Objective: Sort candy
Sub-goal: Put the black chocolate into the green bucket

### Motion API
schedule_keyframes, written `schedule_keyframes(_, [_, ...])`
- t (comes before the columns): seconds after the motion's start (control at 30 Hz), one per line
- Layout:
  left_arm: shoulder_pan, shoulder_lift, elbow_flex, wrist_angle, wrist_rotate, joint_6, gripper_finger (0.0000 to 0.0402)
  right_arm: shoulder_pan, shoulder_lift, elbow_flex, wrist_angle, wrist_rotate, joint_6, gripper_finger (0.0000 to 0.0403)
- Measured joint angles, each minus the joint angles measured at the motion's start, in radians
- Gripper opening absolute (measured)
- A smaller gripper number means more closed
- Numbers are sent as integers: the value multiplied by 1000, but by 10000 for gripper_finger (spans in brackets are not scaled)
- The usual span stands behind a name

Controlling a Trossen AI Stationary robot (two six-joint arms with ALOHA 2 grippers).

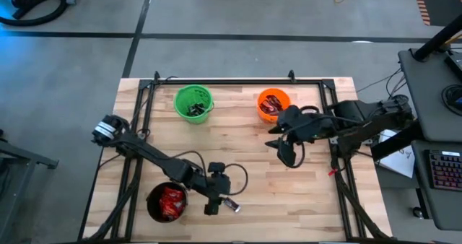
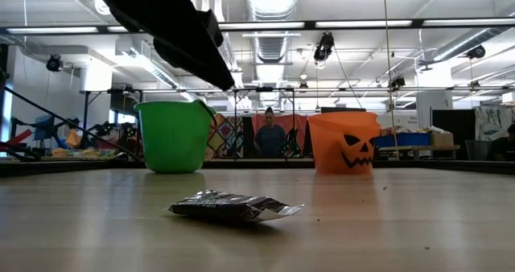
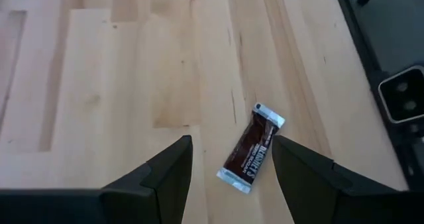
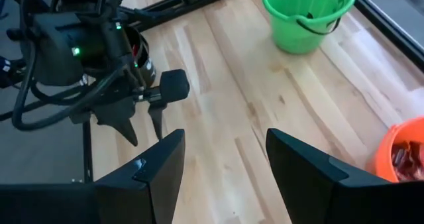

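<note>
One candy (image 3: 252, 154), a dark brown bar with silver ends, lies flat on the wood near the table's front edge. It also shows in the high view (image 1: 232, 205) and the low view (image 2: 233, 208). My left gripper (image 3: 231, 141) hangs open just above it, slanting down, one finger on each side and clear of it. In the high view that gripper (image 1: 219, 203) sits right of the black bucket (image 1: 167, 203), which holds red candy. My right gripper (image 1: 287, 157) hovers open over the table's right half, below the orange bucket (image 1: 273, 105), with nothing between its fingers (image 4: 165, 158).
A green bucket (image 1: 193, 103) with dark candy and the orange bucket with brown-red candy stand at the back. Black frame rails (image 1: 238, 81) run along the table's far and side edges. Bare wood lies between the two arms. A person (image 2: 269, 135) stands far behind the table.
</note>
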Motion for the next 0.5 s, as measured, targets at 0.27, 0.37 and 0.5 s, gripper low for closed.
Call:
schedule_keyframes(0.27, [-5,128,107,-16,40,100,191,37,-43,-56,9,24,39,206])
schedule_keyframes(0.37, [-4,173,135,-45,84,129,191,40,-44,-56,10,23,38,206])
schedule_keyframes(0.5, [-8,220,160,-93,113,158,191,44,-45,-56,9,22,27,206])
